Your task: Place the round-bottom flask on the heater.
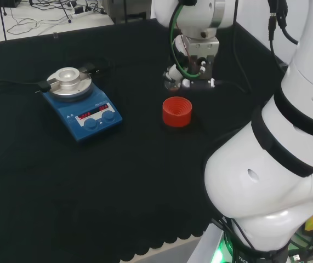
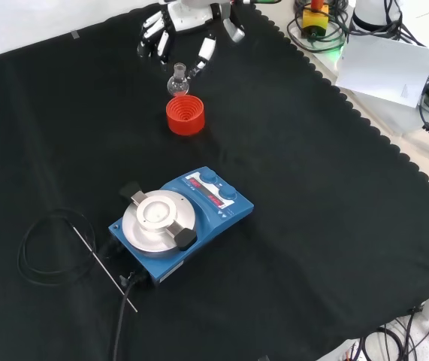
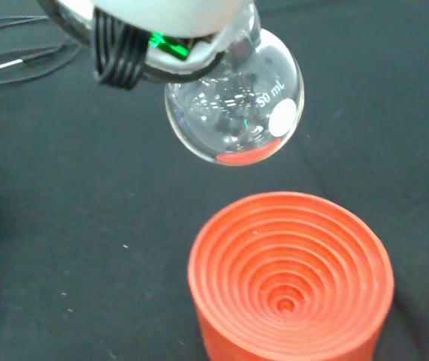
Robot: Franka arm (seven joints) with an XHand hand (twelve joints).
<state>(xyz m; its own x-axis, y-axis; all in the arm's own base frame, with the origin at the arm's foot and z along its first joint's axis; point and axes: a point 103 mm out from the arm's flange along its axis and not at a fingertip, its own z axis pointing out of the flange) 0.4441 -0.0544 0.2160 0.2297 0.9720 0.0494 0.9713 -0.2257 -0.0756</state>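
Note:
A small clear round-bottom flask (image 3: 233,113) hangs in the air just above and beside the red ribbed stand (image 3: 289,278), clear of it. The hand (image 2: 178,26) is shut on the flask's neck, with fingers (image 2: 205,53) curled down around it. In the front view the flask (image 2: 176,81) sits right behind the stand (image 2: 185,114), at the far side of the cloth. In the head view the hand (image 1: 193,57) holds the flask (image 1: 172,80) just beyond the stand (image 1: 176,112). The blue heater (image 2: 199,207) with its round metal plate (image 2: 156,216) stands apart, nearer the front camera; in the head view the heater (image 1: 82,101) is to the left.
A looped black cable (image 2: 45,248) and a thin metal rod (image 2: 105,267) lie left of the heater in the front view. The cloth's scalloped edge (image 2: 379,139) runs along the right. The arm's large white links (image 1: 277,153) stand at the head view's right.

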